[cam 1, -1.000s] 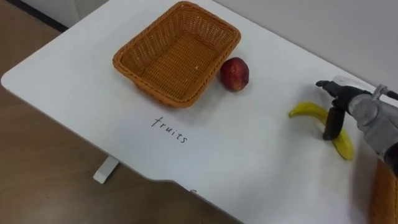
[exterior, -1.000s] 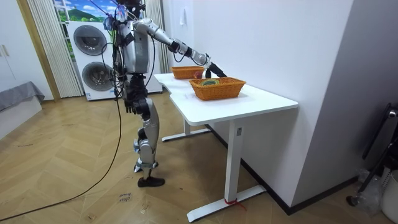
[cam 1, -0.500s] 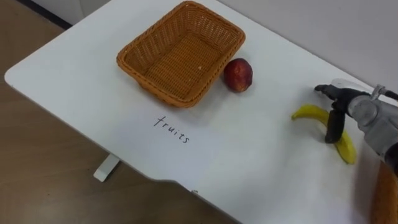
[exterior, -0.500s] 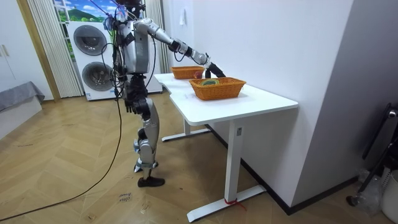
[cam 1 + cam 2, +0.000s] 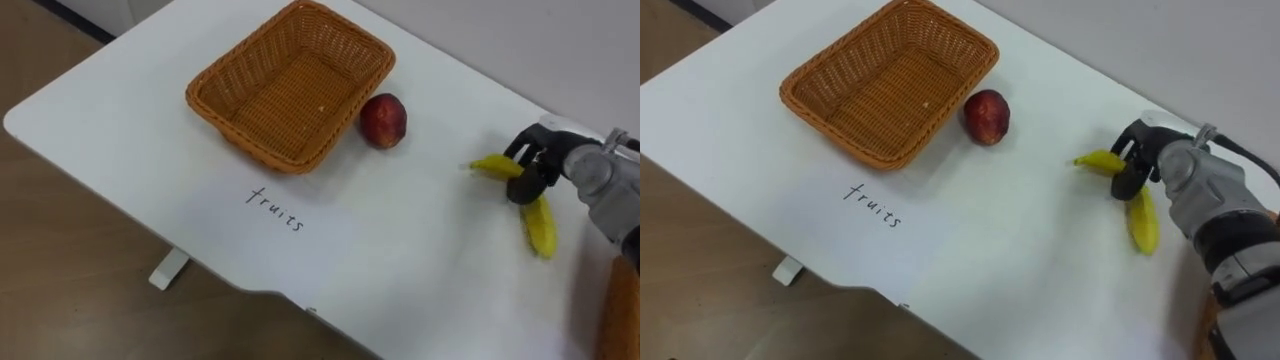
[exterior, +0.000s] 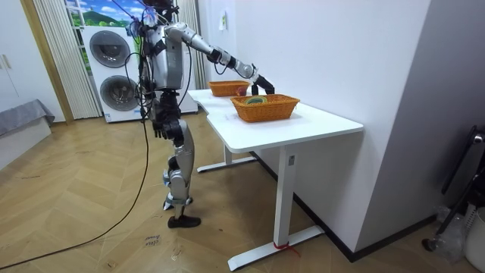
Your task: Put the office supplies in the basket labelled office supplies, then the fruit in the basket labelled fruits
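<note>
Banana [image 5: 541, 226] between the fingers of the right hand [image 5: 536, 166]: you see the fingers curled round the fruit at its bend, near the stem end, so the hand is closing on it. The stem end pokes out toward the middle of the tabletop [image 5: 420, 270], and the longer yellow part points away below the hand. You cannot tell whether the fruit touches the white surface or hangs just above it. The right arm comes in from the right edge of the eye views, over the tabletop's far right part.

Further left, well apart from the hand, a red round fruit [image 5: 383, 119] lies on the tabletop, just beside the near right corner of a wicker basket [image 5: 240, 138]. A handwritten word [image 5: 275, 208] sits on the tabletop in front of that basket. At the lower right edge you can see the side of a second wicker basket [image 6: 265, 107]; the room view shows it holding some coloured things.

In the room view the robot stands upright at the long side of the table, right arm stretched out over it, while the left hand [image 6: 157, 130] hangs by its hip. Two stacked washing machines [image 6: 114, 76] stand behind it.
</note>
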Controlling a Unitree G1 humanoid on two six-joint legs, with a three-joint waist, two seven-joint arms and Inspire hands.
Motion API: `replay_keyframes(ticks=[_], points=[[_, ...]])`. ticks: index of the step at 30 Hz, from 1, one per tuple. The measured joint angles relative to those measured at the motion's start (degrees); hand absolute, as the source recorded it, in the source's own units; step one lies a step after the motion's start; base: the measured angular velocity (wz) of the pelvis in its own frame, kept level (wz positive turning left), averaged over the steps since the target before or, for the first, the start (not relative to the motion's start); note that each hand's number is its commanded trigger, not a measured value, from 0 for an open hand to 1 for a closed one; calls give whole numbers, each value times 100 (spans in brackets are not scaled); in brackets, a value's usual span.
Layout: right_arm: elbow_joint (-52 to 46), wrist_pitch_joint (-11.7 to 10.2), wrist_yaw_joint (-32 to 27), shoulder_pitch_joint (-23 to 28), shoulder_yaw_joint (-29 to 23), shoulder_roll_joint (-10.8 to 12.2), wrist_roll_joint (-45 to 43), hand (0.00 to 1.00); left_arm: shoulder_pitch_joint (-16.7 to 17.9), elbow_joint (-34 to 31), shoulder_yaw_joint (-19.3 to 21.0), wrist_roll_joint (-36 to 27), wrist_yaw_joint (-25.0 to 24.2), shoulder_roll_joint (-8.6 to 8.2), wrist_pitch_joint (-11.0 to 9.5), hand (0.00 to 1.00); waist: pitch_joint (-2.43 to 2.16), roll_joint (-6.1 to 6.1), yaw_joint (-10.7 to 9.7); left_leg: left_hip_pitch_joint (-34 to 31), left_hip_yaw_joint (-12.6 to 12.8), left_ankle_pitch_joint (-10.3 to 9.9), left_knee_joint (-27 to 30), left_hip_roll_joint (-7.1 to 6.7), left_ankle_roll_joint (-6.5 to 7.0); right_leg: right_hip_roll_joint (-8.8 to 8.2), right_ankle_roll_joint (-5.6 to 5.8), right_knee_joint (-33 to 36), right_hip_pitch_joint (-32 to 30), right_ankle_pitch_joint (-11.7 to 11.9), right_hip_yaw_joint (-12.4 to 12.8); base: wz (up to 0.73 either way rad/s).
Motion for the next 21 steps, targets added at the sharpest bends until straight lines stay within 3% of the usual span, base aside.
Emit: replay_keyframes(ticks=[14, 21], points=[[-42, 1, 40, 7, -2, 0, 5, 100, -27, 70, 24, 9, -89, 24, -5, 0, 1, 0, 11, -3, 4, -1, 0, 0, 0, 3, -1, 1, -7, 4, 19, 0], [-965, 124, 201, 274, -73, -93, -185, 100, 100, 20, 60, -7, 33, 86, -5, 0, -36, -27, -162, 33, 37, 0, -13, 4, 0, 8, 2, -4, -4, 7, 94, -3]])
